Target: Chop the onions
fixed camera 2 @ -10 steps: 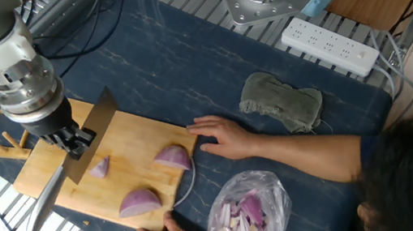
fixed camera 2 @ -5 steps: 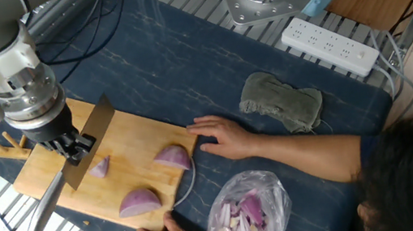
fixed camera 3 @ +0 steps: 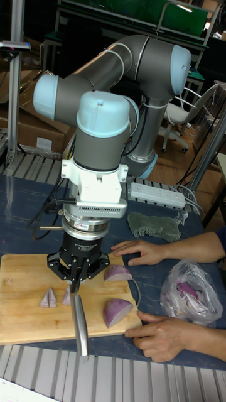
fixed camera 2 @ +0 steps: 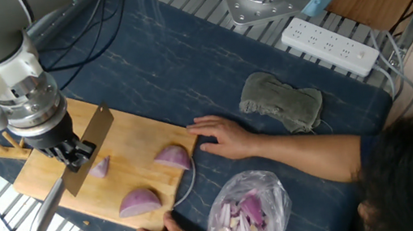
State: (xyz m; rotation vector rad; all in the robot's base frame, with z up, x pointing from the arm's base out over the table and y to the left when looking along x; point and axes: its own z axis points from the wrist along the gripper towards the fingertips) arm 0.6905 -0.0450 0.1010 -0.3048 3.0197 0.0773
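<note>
Clamped on a knife (fixed camera 2: 69, 181), the claw (fixed camera 2: 74, 152) holds the blade above the cutting board (fixed camera 2: 138, 154), edge right beside the small onion wedges (fixed camera 3: 56, 296) at the board's left part. Two larger onion pieces (fixed camera 2: 172, 157) (fixed camera 2: 139, 201) lie further right on the board. A person's hands (fixed camera 2: 222, 138) (fixed camera 3: 160, 333) steady the board's right end and near corner. A bag (fixed camera 2: 246, 212) of onion scraps sits on the table (fixed camera 2: 182, 62) to the right, with a grey cloth (fixed camera 2: 280, 100) and a power strip (fixed camera 2: 331, 46) farther back.
</note>
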